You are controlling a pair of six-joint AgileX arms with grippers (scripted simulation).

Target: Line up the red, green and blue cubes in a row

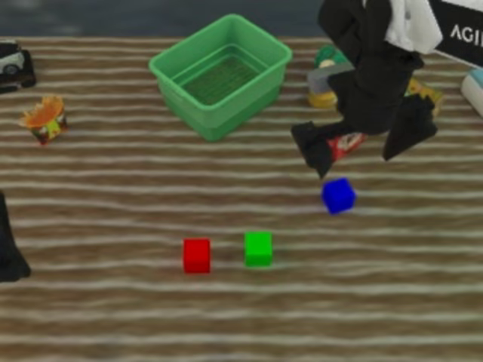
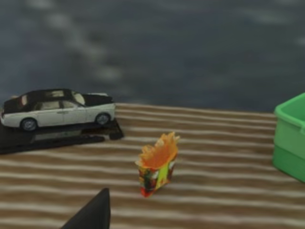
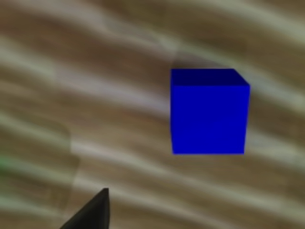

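My right gripper (image 1: pixel 362 147) hangs with fingers spread wide, just far of the blue cube (image 1: pixel 338 195), which sits free on the table (image 1: pixel 113 302), right of centre. The red cube (image 1: pixel 197 255) and green cube (image 1: pixel 258 248) stand side by side, nearer and left. My left arm (image 1: pixel 9 249) is parked at the left edge; I cannot tell its grip.

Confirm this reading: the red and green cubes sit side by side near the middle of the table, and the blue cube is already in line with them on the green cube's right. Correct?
Not quite. The blue cube is not in line: the top view shows it right of the green cube but set farther back, just in front of the right gripper. The red cube and the green one do sit side by side.
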